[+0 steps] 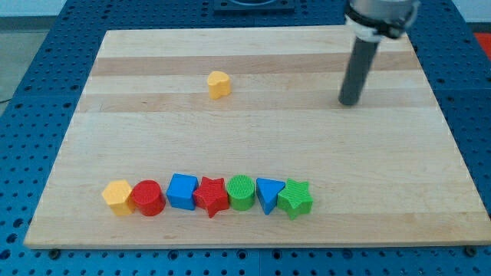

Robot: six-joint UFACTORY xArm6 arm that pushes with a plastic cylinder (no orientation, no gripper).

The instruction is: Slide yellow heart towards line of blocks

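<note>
A yellow heart (219, 83) lies alone in the upper middle of the wooden board (261, 54). My tip (350, 102) is on the board far to the heart's right, well apart from it. Along the view's bottom runs a line of blocks, left to right: a yellow hexagon (117, 196), a red cylinder (149, 198), a blue cube (182, 191), a red star (212, 196), a green cylinder (241, 192), a blue triangle (268, 194) and a green star (295, 198). The heart is well above this line.
The board sits on a blue perforated table (472, 92). The arm's body (381, 15) hangs over the board's upper right corner.
</note>
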